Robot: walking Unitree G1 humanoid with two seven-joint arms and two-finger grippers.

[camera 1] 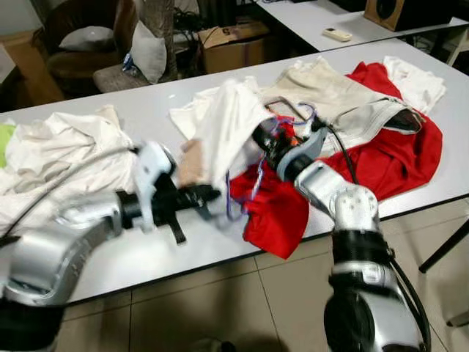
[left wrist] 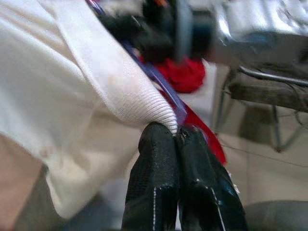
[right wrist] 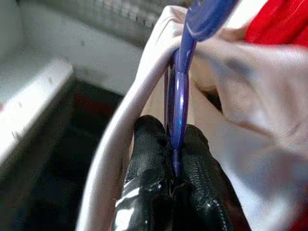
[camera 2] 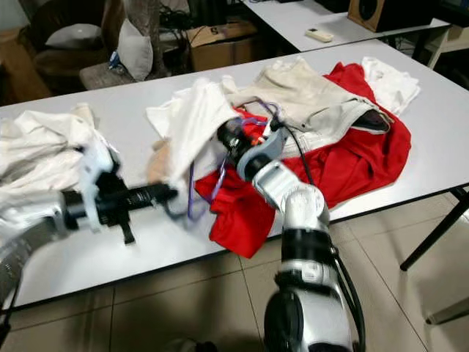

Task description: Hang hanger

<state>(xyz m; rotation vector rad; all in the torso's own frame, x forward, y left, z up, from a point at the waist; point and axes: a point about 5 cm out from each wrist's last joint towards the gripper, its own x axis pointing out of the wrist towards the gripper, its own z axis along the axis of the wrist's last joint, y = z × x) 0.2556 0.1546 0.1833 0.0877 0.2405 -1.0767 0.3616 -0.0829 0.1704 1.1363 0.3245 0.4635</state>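
Observation:
A purple wire hanger [camera 1: 245, 192] hangs just above the white table [camera 1: 146, 253], partly inside a white shirt [camera 1: 227, 125]. My right gripper [camera 1: 264, 143] is shut on the hanger's thin bar [right wrist: 180, 82], with shirt fabric draped around its fingers. My left gripper [camera 1: 211, 195] reaches in from the left, a little lower. In the left wrist view its fingers [left wrist: 159, 159] are pinched shut on the shirt's ribbed edge [left wrist: 144, 108], right beside the hanger [left wrist: 166, 91]. The hanger's hook shows just above my right gripper.
A red garment [camera 1: 381, 161] and beige trousers [camera 1: 330, 95] lie under and behind my right arm. More pale clothes [camera 1: 58, 154] are heaped at the table's left end. Behind the table are a cardboard box [camera 1: 234, 44] and a chair [camera 1: 80, 44].

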